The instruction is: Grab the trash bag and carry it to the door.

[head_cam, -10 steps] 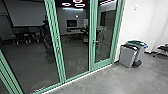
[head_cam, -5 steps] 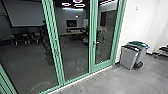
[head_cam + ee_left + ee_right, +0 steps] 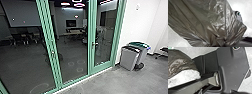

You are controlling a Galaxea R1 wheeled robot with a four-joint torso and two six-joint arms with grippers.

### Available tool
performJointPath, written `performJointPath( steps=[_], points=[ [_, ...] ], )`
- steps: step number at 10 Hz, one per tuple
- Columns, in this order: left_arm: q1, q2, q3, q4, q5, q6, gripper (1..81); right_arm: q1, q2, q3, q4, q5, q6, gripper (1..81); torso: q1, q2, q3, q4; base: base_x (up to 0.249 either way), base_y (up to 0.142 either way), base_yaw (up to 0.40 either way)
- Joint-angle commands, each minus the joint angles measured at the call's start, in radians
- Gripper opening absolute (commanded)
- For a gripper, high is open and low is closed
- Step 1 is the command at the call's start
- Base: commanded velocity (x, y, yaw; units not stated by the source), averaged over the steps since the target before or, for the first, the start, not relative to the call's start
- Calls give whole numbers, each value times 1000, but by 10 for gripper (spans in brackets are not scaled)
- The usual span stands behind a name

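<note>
Close before my left wrist, the dark trash bag [image 3: 199, 16] spreads its shiny, creased plastic, many folds drawing together into a tight gather, with pale floor [image 3: 105, 82] beyond its edges. Whether the bag touches that floor I cannot tell. Dark, glossy plastic also shows in my right wrist view, beside a bright white patch [image 3: 186, 76] too washed out to make out. I cannot tell how my left pincer stands, wide or narrow, nor how my right pincer does.

Ahead of me runs a glass wall in green frames [image 3: 56, 72], and in it a green-framed door [image 3: 102, 66] with a metal handle [image 3: 94, 44]. To the right of the door, near the white wall [image 3: 142, 22], a grey bin [image 3: 128, 60] stands just in front of another with a green lid [image 3: 139, 45]. A table [image 3: 73, 33] shows behind the glass.
</note>
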Motion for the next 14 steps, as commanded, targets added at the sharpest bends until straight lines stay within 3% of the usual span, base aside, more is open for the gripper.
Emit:
performJointPath(
  steps=[1,14],
  points=[
    [-56,-5,5,9,56,11,10,47,-8,11,-2,-57,-2,811,0,0,0,0,164,-66,0],
    [-56,-3,4,9,56,11,10,47,-8,9,-2,-57,-2,811,0,0,0,0,168,-68,0]
  ],
)
